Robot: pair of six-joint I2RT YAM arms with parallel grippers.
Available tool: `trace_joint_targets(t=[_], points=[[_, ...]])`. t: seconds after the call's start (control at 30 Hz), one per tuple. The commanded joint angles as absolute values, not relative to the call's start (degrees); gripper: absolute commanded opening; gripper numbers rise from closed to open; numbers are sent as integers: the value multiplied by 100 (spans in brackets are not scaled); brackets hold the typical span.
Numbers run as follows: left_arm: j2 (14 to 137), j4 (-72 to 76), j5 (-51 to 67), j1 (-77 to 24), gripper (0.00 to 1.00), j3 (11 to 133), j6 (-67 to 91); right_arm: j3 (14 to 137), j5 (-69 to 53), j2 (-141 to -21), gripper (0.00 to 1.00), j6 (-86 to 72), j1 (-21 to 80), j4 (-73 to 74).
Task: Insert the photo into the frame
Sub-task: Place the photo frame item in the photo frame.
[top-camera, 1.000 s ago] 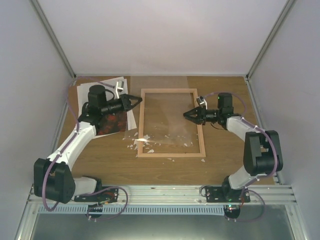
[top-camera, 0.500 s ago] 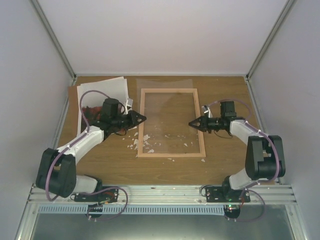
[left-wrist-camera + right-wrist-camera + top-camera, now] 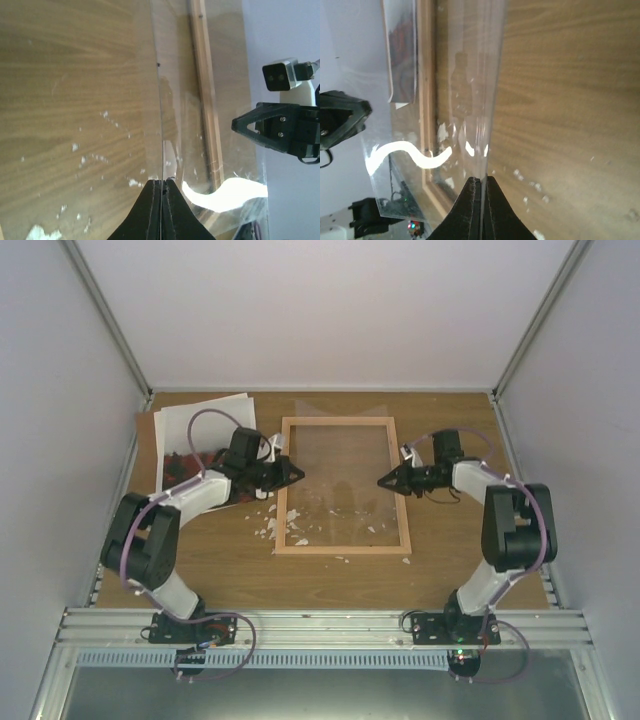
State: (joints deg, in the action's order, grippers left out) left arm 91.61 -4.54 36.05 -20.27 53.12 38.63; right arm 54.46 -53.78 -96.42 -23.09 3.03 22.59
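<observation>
**A:** Where do your pincers stand?

**B:** Both are pinched shut. Your left gripper (image 3: 292,474) nips the left edge of the thin, clear, flexible sheet (image 3: 340,440). Your right gripper (image 3: 384,481) nips its right edge. Each wrist view shows the fingers closed flat on the film, with nothing else between them.

**A:** And the task's things?

**B:** The rectangular frame (image 3: 340,550) of thin light-wood rails lies flat in the middle of the brown wooden worktop (image 3: 220,570), beneath the sheet. The white-bordered paper photo (image 3: 200,420) with its red-orange picture lies at the far-left corner on a plain brown board (image 3: 146,435). Your left arm partly hides it.

**A:** What could go wrong from here?

**B:** I judge 3 risks:
- Each grip sits on the very edge of a slick film, so pulling the 2 pincers apart may slip it out of 1 of them and let it swing down.
- Pushing them together will bow it, and the wavy glare hints that it bends easily.
- Small white scraps (image 3: 268,527) litter the worktop by the frame's near-left corner and inside the rails, and they could end up trapped under the photo.

**A:** Any writing?

**B:** None you can read. No brand or label shows.
</observation>
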Motion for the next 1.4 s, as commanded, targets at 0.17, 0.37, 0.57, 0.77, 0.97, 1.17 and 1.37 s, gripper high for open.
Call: trace_joint_targets(t=[0.17,0.37,0.57,0.77,0.97,1.17,1.37], points=[[9896,-530,3353,-1962,1,5890,3147,6393,-4960,-10643,1,-1756,435,2748],[10160,-537,3256,-1899,2,5959,3072,6376,-5025,-10758,1,-1686,500,2632],[10299,-549,3266,-1853,3,6022,3032,6273,-5084,-10758,1,-1627,504,2547],[10224,-569,3380,-1844,3,6031,3074,6474,-5196,-10673,1,-1492,480,2915],[10078,-640,3409,-1839,3,5963,3093,6329,-5238,-10372,1,-1481,409,3060],[10039,-623,3403,-1834,2,5880,3096,6223,-5205,-10387,1,-1428,344,3047],[9867,-685,3407,-1784,0,5835,3104,6359,-5261,-10355,1,-1286,237,3309]])
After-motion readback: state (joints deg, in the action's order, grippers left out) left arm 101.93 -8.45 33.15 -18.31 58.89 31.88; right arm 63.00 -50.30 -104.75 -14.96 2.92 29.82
